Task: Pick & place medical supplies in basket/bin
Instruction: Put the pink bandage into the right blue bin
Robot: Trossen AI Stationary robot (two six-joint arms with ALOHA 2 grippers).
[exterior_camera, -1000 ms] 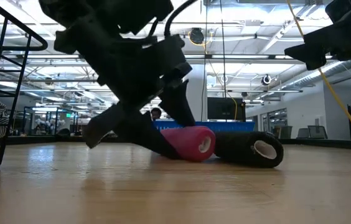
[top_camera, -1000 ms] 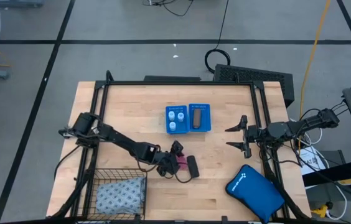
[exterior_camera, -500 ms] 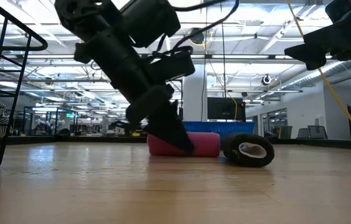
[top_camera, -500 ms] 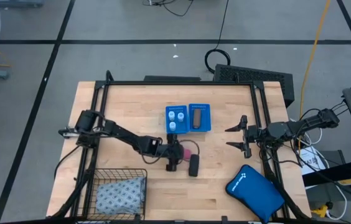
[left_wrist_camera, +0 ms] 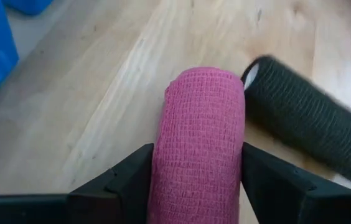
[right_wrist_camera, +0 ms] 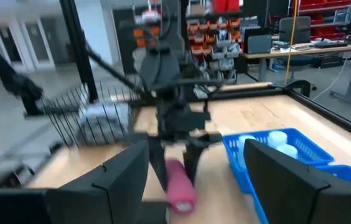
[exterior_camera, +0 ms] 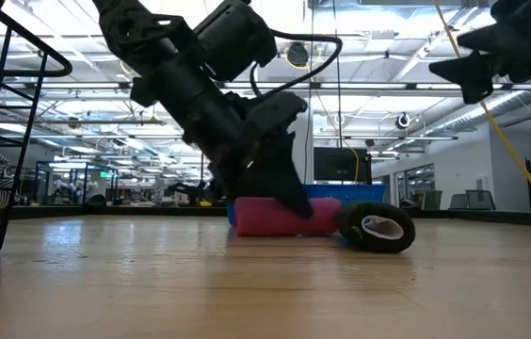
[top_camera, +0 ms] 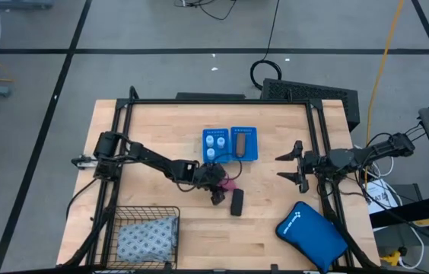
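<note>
My left gripper [top_camera: 222, 187] reaches to the table's middle and is shut on the pink roll [top_camera: 230, 183], just near of the blue tray [top_camera: 244, 159]. The black roll [top_camera: 236, 202] lies on its side on the wood right beside the pink one [exterior_camera: 267, 217]. The tray holds white vials [top_camera: 214, 144] in one compartment and a brown roll [top_camera: 241, 144] in the other. The grey-blue dotted pack [top_camera: 147, 237] lies in the black wire basket [top_camera: 115, 221] at the near left corner. My right gripper [top_camera: 281, 168] hangs open near the right edge, touching nothing. My left gripper pinches the pink roll's curved sides [left_wrist_camera: 163, 155] between its two fingers [left_wrist_camera: 129, 180], which lie along the roll's length. The fingers slant down from the table's left. The roll lies level, its underside at the table top [exterior_camera: 275, 232].
A large bright-blue zip pouch [top_camera: 312, 234] lies at the near right corner. A black frame [top_camera: 214, 101] runs round the table's far and side edges. Bare wood stretches between the basket and the rolls.
My left gripper has moved toward the far edge and a little right, turning as it went. The pink roll has come with it toward the blue tray and swung about, from end-on to broadside in the low view. The black roll has also turned a little.
</note>
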